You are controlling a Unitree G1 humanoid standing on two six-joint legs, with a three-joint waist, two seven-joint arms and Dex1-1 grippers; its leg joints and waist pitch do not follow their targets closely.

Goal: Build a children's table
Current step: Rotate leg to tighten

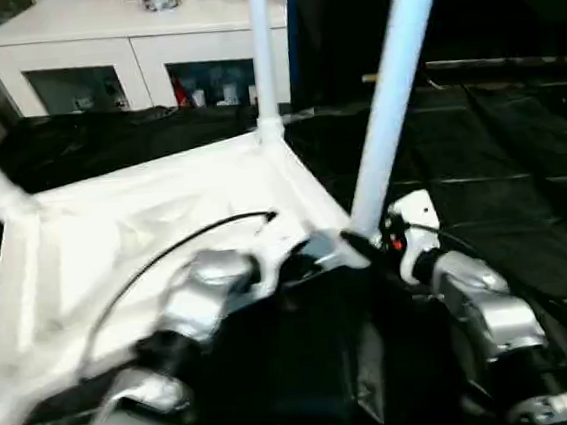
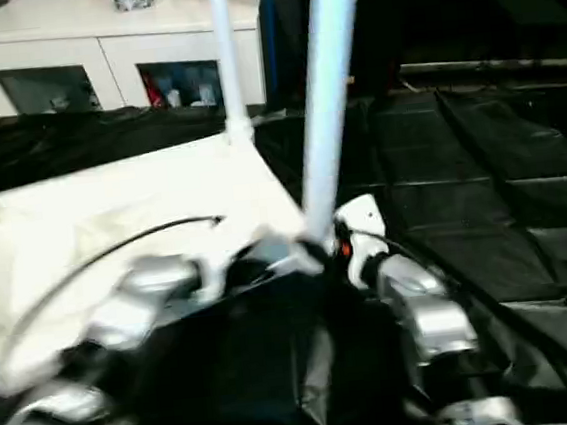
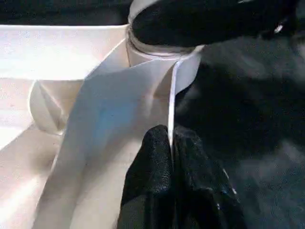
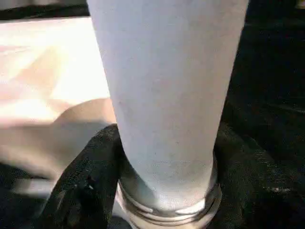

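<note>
The white tabletop (image 1: 135, 237) lies underside up on the black-draped desk (image 1: 502, 181), 3 legs standing from its corners. The near leg (image 1: 392, 91) rises from the tabletop's right-hand corner. The right gripper (image 4: 167, 191) has its fingers (image 4: 81, 186) closed around this leg's base. The left gripper (image 3: 171, 143), just beside that corner, pinches the tabletop's thin rim with fingers nearly together. A white cabinet (image 1: 127, 47) stands beyond the tabletop.

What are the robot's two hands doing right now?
Left gripper: shut on the tabletop's rim.
Right gripper: closed around the near leg at its base.
</note>
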